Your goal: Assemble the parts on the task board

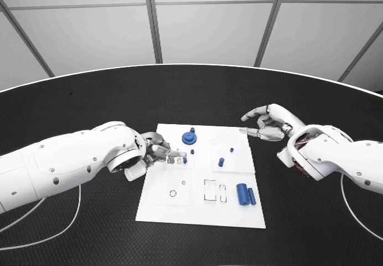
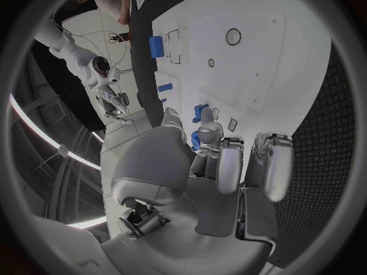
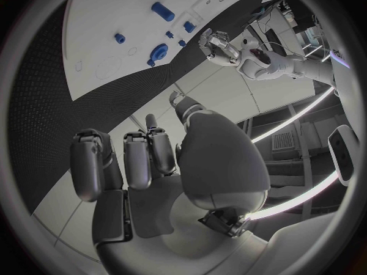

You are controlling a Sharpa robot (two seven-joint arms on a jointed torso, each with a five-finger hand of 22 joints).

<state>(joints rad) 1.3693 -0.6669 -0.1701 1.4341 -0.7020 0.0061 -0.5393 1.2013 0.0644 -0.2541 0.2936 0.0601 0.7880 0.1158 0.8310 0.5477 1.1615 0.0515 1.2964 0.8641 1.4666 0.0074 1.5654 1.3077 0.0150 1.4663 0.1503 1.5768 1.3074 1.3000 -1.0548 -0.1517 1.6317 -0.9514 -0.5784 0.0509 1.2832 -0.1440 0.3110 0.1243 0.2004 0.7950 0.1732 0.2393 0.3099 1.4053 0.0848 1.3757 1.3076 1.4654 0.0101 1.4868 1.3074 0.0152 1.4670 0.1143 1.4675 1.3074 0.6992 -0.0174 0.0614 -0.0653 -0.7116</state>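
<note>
The white task board [image 1: 200,208] lies mid-table. My left hand [image 1: 160,152] rests over its left edge, fingers part open and holding nothing. Just past those fingertips a blue peg [image 1: 185,160] stands in the board [image 2: 260,61]; it also shows in the left wrist view [image 2: 200,112]. A round blue part [image 1: 189,137] sits near the far edge. Two small pegs [image 1: 221,162] stand mid-board. Two blue cylinders [image 1: 246,194] lie at the near right. My right hand [image 1: 267,124] hovers off the board's far right corner, fingers apart and holding nothing.
Empty slots and a ring-shaped hole [image 1: 173,193] mark the board's near half. A white cable [image 1: 76,208] loops over the black table [image 1: 96,111] under my left arm. The right wrist view has the board [image 3: 100,12] with the round blue part [image 3: 158,51] on it.
</note>
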